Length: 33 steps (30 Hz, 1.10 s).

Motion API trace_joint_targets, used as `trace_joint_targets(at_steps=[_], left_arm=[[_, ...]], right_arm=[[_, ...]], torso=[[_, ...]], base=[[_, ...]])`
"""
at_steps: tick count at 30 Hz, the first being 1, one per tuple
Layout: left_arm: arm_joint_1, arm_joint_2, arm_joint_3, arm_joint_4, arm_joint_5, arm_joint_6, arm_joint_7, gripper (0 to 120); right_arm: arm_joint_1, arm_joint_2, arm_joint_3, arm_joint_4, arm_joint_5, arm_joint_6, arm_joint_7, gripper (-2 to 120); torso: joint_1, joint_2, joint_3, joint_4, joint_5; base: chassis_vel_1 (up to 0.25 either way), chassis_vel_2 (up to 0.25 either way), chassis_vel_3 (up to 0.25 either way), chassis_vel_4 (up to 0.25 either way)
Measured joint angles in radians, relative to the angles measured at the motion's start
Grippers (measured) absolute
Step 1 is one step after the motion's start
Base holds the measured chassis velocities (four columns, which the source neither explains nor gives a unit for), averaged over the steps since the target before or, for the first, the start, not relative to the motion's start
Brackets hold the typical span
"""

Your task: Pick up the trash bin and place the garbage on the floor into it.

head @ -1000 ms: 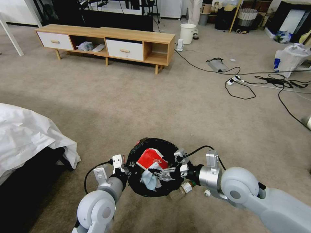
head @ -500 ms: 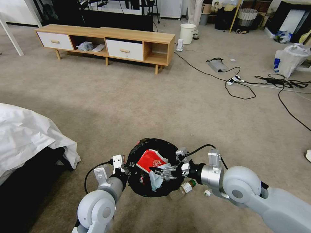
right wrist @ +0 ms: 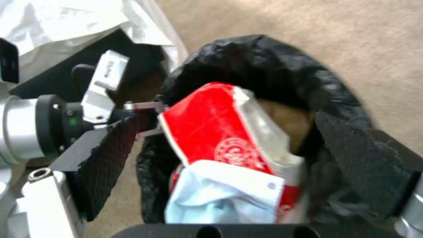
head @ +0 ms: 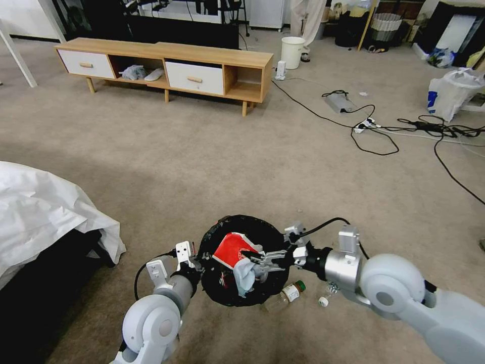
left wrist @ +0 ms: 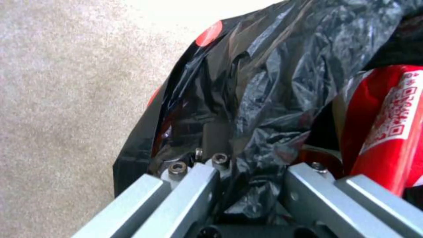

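Observation:
The trash bin (head: 228, 297), lined with a crinkled black bag (left wrist: 273, 66), hangs just above the floor (head: 212, 167). My left gripper (head: 195, 264) is shut on its near-left rim (left wrist: 247, 158). Inside it lie a red wrapper (head: 228, 249) (right wrist: 207, 132) and a bluish-white tissue (head: 244, 273) (right wrist: 220, 198). My right gripper (head: 258, 260) hovers over the bin's right side. It is open, its black pads (right wrist: 105, 155) spread wide above the garbage. A green-capped bottle (head: 289, 292) lies on the carpet against the bin, under the right wrist.
A white sheet over a dark block (head: 40, 212) lies close on the left. A low wooden cabinet (head: 166, 63) stands far ahead, with a white bucket (head: 293, 50) beyond it. Black cables and a power strip (head: 374, 129) and a white plastic bag (head: 449, 91) lie to the right.
The right gripper has stayed open, and the tissue still lies in the bin. It has drawn back a little to the right. The left gripper and bin held still.

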Motion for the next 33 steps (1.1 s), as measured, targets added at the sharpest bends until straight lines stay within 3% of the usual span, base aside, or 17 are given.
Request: trace_joint_targets(at_steps=[10, 17, 26, 33], left_arm=[[-0.002, 0.018, -0.008, 0.0, -0.086, 0.015, -0.04, 0], [0.003, 0.032, -0.018, -0.006, -0.126, 0.02, -0.079, 0], [0.003, 0.077, -0.052, -0.017, -0.193, 0.033, -0.199, 0], [-0.008, 0.089, -0.059, -0.003, -0.213, 0.033, -0.242, 0]], right_arm=[[-0.138, -0.049, 0.194, 0.029, 0.001, 0.016, -0.01, 100], [-0.159, -0.051, 0.263, 0.034, 0.021, 0.022, -0.003, 100], [-0.174, 0.003, 0.302, 0.0, 0.023, 0.025, 0.055, 100], [-0.175, 0.041, 0.303, -0.057, 0.006, 0.021, 0.105, 100]], torso=[[0.0, 0.0, 0.0, -0.0001, -0.0001], [0.0, 0.0, 0.0, 0.0001, -0.0002], [0.0, 0.0, 0.0, 0.0001, -0.0002], [0.0, 0.0, 0.0, 0.0001, -0.0002]], base=[[0.0, 0.0, 0.0, 0.0], [0.0, 0.0, 0.0, 0.0], [0.0, 0.0, 0.0, 0.0], [0.0, 0.0, 0.0, 0.0]])
